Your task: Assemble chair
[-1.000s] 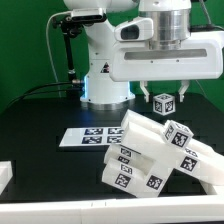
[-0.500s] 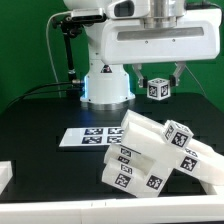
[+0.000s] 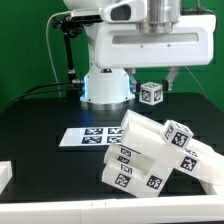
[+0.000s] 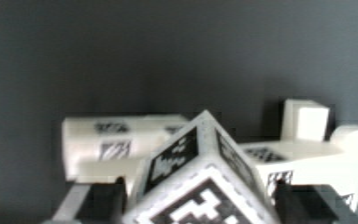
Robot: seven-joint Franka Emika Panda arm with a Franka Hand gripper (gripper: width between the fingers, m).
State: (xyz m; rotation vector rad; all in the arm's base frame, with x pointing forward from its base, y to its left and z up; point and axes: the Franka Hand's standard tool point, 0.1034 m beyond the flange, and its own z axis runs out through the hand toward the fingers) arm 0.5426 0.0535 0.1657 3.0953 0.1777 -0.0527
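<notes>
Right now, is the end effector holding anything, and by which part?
Yes: the end effector holds a small tagged white block clear above the table, fingers on its two opposite sides.

Gripper [image 3: 153, 82]: in plain view in the exterior view; both fingers show below its white body, either side of a small tagged block [image 3: 151, 93]. Contact between fingers and block too small to tell.

Wrist view: block [image 4: 197, 180] fills the foreground, blurred, cut off by the frame edge. Fingers dark and blurred at its sides.

Chair pieces [image 3: 155, 155] below the gripper: pile cut off by the exterior view's right edge; overlapping parts hide each other's joints.

White piece [image 3: 4, 175] far from the gripper: cut off, shape unclear.

Marker board [image 3: 90, 137]: near end hidden behind the pile.
</notes>
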